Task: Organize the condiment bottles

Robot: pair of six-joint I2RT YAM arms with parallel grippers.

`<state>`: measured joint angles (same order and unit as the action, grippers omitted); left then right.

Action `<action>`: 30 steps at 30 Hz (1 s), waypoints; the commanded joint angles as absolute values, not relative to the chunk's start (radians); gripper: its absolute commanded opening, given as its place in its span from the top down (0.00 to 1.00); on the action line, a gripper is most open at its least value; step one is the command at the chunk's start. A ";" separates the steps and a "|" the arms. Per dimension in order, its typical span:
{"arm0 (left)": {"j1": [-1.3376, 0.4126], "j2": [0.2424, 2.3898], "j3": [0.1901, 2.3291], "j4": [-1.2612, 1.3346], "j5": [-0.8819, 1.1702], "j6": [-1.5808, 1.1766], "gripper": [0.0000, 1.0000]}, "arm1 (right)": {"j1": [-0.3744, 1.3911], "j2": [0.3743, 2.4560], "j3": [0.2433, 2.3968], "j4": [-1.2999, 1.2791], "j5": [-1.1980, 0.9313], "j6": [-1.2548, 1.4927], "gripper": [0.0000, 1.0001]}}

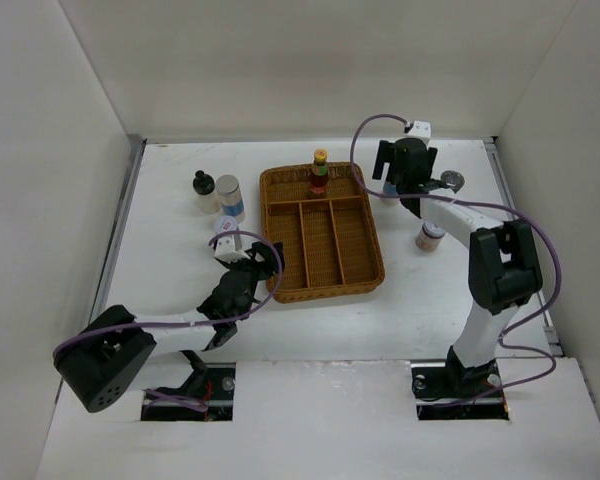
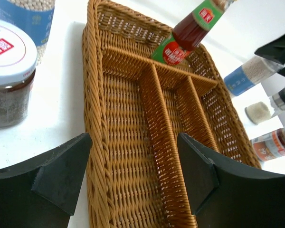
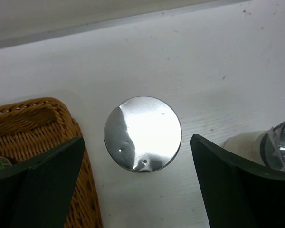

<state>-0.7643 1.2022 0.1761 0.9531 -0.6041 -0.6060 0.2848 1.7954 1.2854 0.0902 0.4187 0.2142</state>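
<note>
**A:** Where were the arms?

**B:** The left gripper (image 2: 133,159) hung over the near left rim of the wicker tray (image 1: 330,290). Its jaws were partly apart and held nothing. A white-lidded jar (image 1: 225,228) stood just beside it on the table (image 1: 330,335).

**A:** And the right?

**B:** The right gripper (image 3: 137,142) was spread wide either side of a silver-lidded shaker (image 3: 142,133), just off the tray's far right corner. Bare table showed between the lid and each jaw.

**A:** The rest?

**B:** A yellow-capped sauce bottle (image 1: 320,176) stood in the tray's far compartment. A black-capped jar (image 1: 202,190) and a blue-labelled shaker (image 1: 230,198) stood between the tray and the left wall (image 1: 50,200).
</note>
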 commanded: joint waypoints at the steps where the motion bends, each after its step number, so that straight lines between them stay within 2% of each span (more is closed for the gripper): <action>1: -0.762 1.210 0.186 0.991 -0.586 -0.618 0.28 | 0.266 1.821 1.373 0.097 0.379 0.235 0.00; 4: -0.759 1.210 0.184 0.991 -0.586 -0.620 0.28 | 0.255 1.851 1.391 0.113 0.399 0.236 0.05; 9: -0.757 1.207 0.184 0.991 -0.583 -0.623 0.28 | 0.255 1.859 1.404 0.146 0.422 0.238 0.43; 12: -0.751 1.218 0.184 0.991 -0.584 -0.623 0.28 | 0.263 1.777 1.347 0.234 0.456 0.221 0.55; 17: -0.751 1.219 0.184 0.991 -0.584 -0.626 0.28 | 0.337 1.640 1.301 0.333 0.459 0.170 0.56; 20: -0.754 1.223 0.187 0.991 -0.583 -0.629 0.28 | 0.384 1.632 1.333 0.354 0.448 0.153 0.55; 30: -0.757 1.189 0.175 0.991 -0.589 -0.629 0.27 | 0.498 1.807 1.479 0.344 0.430 0.156 0.54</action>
